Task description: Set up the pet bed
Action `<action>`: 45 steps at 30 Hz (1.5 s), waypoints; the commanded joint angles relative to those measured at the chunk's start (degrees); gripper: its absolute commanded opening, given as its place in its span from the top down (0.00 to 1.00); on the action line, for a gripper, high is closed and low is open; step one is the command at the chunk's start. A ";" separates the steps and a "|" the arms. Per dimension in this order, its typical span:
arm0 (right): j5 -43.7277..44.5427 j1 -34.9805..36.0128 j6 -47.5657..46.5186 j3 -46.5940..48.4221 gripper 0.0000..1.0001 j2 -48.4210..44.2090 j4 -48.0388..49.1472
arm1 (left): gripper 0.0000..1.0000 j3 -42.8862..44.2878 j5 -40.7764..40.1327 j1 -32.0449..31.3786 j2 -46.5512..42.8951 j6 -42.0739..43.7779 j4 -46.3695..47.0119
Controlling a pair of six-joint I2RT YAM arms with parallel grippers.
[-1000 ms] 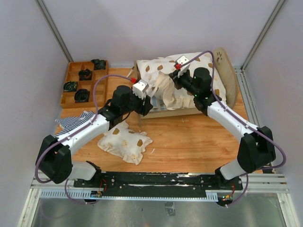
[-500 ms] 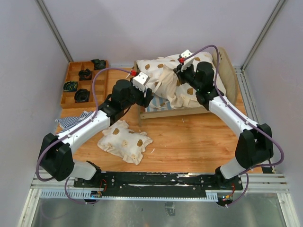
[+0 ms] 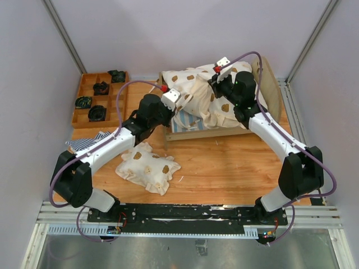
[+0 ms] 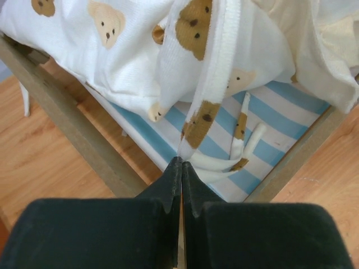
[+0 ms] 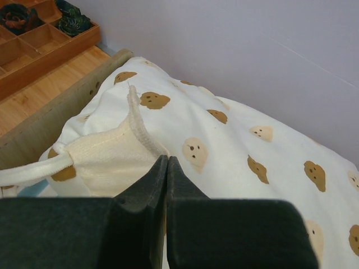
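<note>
Left gripper (image 4: 181,163) is pinched tight on the end of a tie strap of the quilt (image 4: 112,50), right gripper (image 5: 167,161) clamped on an edge (both pairs of jaws fully together), and the pet bed (image 3: 193,133) sits at the far side of the table (image 3: 224,168), striped mattress (image 4: 280,103) peeking out beneath.
</note>
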 commanded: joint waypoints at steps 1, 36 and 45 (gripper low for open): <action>0.00 -1.38 0.59 0.33 1.00 -0.73 2.30 | 1.00 4.98 1.20 -0.14 -3.17 1.57 -3.04; -0.59 -1.57 0.24 -2.91 1.00 -2.21 4.21 | 1.00 7.94 5.13 -0.10 -14.71 2.74 -17.24; -1.16 -1.56 -0.11 -2.80 1.00 -2.35 4.21 | 0.66 2.60 15.61 -0.10 -12.99 2.00 -6.63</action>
